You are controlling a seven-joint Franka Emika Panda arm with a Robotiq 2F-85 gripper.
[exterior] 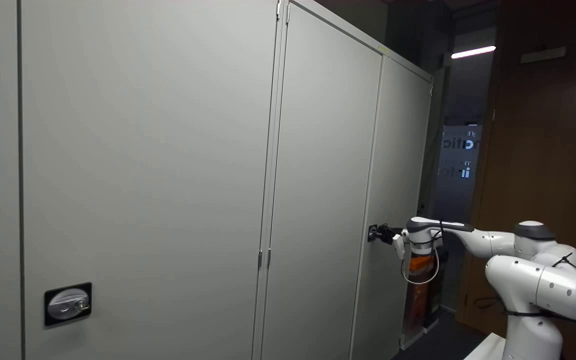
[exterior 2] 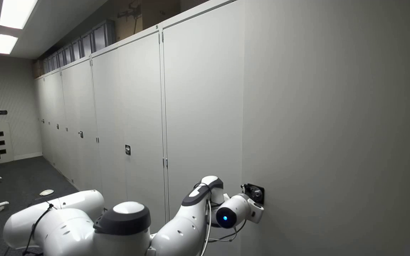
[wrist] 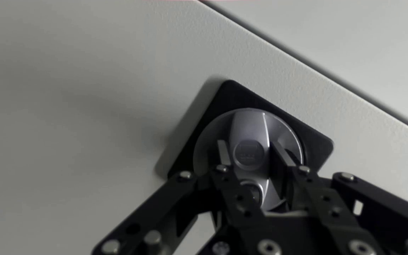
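A silver turn handle (wrist: 248, 127) sits in a round dish on a black square plate (wrist: 319, 143), near the edge of a pale grey cabinet door (wrist: 83, 141). My black gripper (wrist: 248, 152) has one finger on each side of the handle, close against it, and appears shut on it. The lower part of the handle, with a round lock, is partly covered by the fingers. In an exterior view the gripper (exterior: 382, 233) meets the plate (exterior: 372, 233) on the door. In an exterior view the wrist hides most of the gripper, and the plate (exterior 2: 260, 193) shows behind it.
A door seam (wrist: 313, 67) runs beside the plate. More grey cabinet doors (exterior 2: 205, 99) line the wall, one with another handle (exterior: 68, 303). An orange item (exterior: 420, 263) and boxes stand below the arm. A wooden door (exterior: 543, 165) stands at the back.
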